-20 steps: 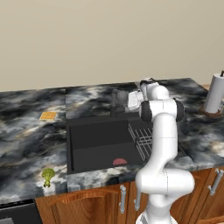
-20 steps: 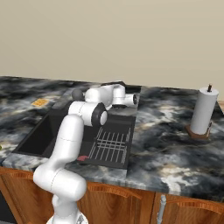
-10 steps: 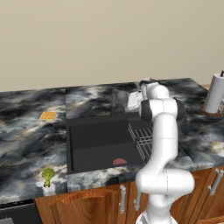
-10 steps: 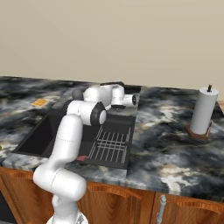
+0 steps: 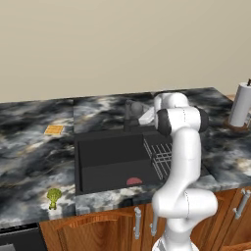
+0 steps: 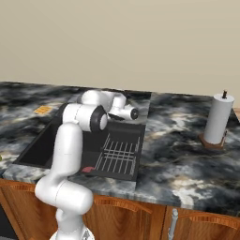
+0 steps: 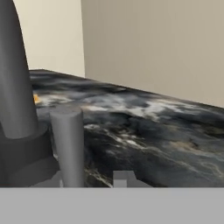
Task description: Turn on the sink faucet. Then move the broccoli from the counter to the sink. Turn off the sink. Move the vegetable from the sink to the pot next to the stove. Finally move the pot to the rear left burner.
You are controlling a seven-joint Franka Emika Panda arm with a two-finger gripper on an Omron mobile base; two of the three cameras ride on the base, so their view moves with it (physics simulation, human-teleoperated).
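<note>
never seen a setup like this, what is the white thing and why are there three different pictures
The white thing is a robot arm in a computer-drawn kitchen. Two pictures come from cameras behind it, one on each side; the third looks out from its hand. It reaches to the faucet behind the black sink. Its jaws are open, and the hand picture shows a grey handle close up. On the stone counter lie a broccoli, an orange waffle square and a paper towel roll.

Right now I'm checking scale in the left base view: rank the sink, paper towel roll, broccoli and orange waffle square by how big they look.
1. sink
2. paper towel roll
3. broccoli and orange waffle square: similar in size, and the broccoli sits nearer the camera, so unranked.
</note>
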